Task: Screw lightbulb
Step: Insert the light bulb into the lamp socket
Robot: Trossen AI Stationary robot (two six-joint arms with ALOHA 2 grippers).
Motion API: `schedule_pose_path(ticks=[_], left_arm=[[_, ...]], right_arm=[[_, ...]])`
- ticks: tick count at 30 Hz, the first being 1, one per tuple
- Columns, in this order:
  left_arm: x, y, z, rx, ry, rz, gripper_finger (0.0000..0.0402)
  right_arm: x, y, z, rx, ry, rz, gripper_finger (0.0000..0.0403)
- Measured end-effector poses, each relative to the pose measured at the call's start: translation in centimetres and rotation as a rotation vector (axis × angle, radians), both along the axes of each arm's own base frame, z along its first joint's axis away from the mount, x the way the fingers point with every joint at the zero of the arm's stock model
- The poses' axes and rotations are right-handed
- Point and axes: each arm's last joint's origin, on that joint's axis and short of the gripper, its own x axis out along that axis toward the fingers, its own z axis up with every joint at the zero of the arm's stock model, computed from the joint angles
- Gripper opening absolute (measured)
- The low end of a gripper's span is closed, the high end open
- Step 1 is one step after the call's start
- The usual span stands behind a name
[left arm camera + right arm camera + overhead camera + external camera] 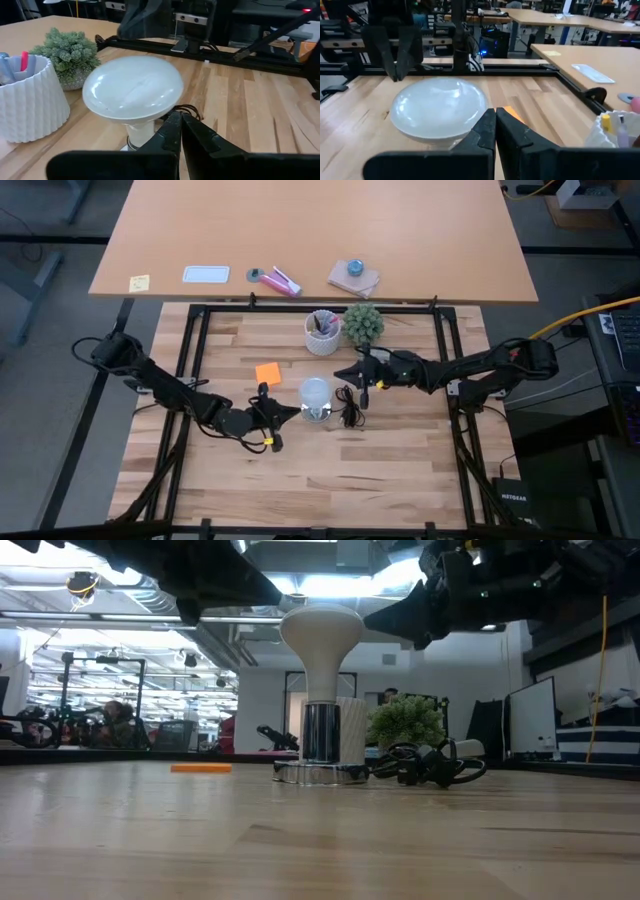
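Observation:
The frosted white lightbulb (321, 632) stands upright, dome up, with its base in a shiny metal socket (321, 732) on a round disc (320, 775) at mid-table. It also shows in the high view as the lightbulb (315, 391). My left gripper (296, 412) is shut beside the bulb's near-left side, and the left wrist view shows the left gripper (178, 120) by the dome. My right gripper (344, 374) is shut at the bulb's far-right side, and the right wrist view shows the right gripper (494, 114) by the dome (439, 109). My left gripper's shut fingertips (172, 122) stand about level with the dome's top; I cannot tell whether they touch it. My right gripper's shut fingertips (487, 120) come level from the table's right to the dome's edge (480, 107); I cannot tell whether they touch it.
A coiled black cord (351, 407) lies right of the socket. An orange note (268, 373) lies to its left. A white ribbed cup (322, 333) of pens and a small plant (363, 323) stand behind. Black frame rails (193, 350) border the worktop.

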Motion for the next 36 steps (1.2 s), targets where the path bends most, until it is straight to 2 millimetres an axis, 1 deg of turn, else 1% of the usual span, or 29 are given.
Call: schedule_pose_path(ticks=[2, 6, 9, 14, 19, 24, 28, 36], left_arm=[[0.0, -0.1, 0.0, -0.004, 0.003, -0.021, 0.0005], [0.1, 0.1, 0.0, 0.014, 0.020, -0.064, 0.0005], [0.3, 0.3, 0.0, 0.021, 0.025, -0.071, 0.0005], [0.5, 0.9, -0.1, 0.020, 0.028, -0.057, 0.0005], [0.6, 1.3, -0.1, 0.018, 0.034, -0.054, 0.0005], [0.6, 1.3, -0.1, 0.034, 0.039, -0.058, 0.0005], [0.8, 1.6, -0.1, 0.035, 0.040, -0.046, 0.0005], [1.0, 2.4, -0.1, 0.033, 0.042, -0.018, 0.0005]], right_arm=[[0.0, 0.0, 0.1, -0.015, -0.009, 0.000, 0.0012], [0.0, 0.0, 0.4, -0.108, -0.036, 0.009, 0.0012], [0.0, 0.0, 0.6, -0.126, -0.050, 0.009, 0.0012], [0.2, 0.0, 0.5, -0.011, -0.069, 0.006, 0.0012], [0.9, 0.0, -1.1, 0.025, -0.027, 0.003, 0.0012], [1.6, -0.1, -2.1, 0.032, -0.040, 0.003, 0.0012], [1.7, -0.1, -2.3, 0.032, -0.044, 0.004, 0.0012], [1.7, 0.2, -2.4, 0.053, -0.028, 0.097, 0.0012]])
